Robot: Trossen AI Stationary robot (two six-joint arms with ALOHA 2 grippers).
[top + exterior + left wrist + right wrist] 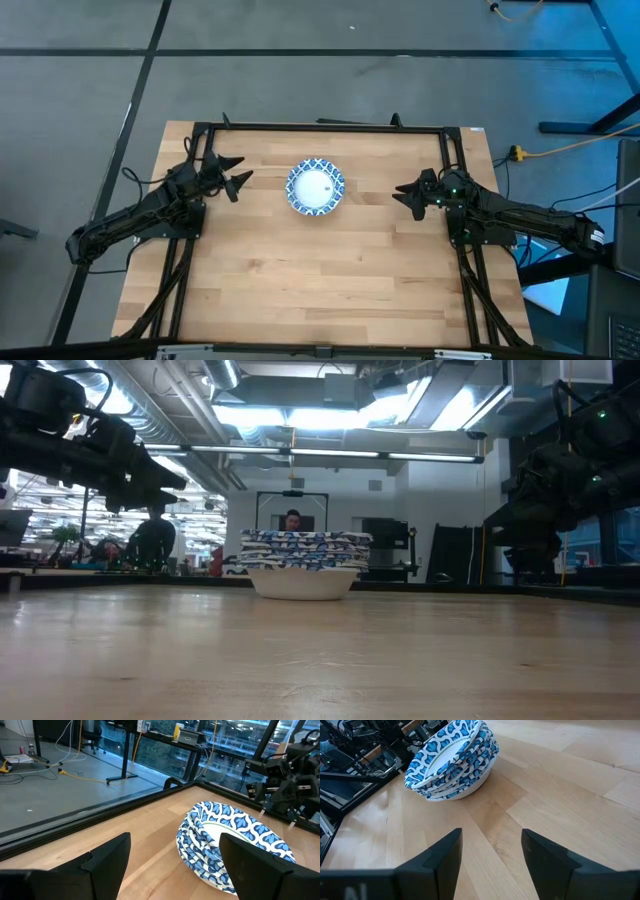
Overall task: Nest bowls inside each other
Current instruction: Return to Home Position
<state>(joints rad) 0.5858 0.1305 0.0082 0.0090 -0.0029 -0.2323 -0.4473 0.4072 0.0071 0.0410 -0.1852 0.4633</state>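
Note:
The bowls [316,187] stand nested in one stack, white centre and blue-and-white patterned rims, resting by the bottom bowl's base on the wooden table, toward its far middle. The stack [303,564] shows several rims one above another, and both wrist views see the stack [227,842] [452,762]. My left gripper [237,175] hovers open to the stack's left, fingers pointing at it. My right gripper [402,195] hovers open to the stack's right, facing it. Neither touches anything.
A black frame [320,127] runs along the table's far, left and right edges. Bare wood [320,270] lies between the stack and the near edge. Beyond the far edge, a person [292,520] sits in the room behind the stack.

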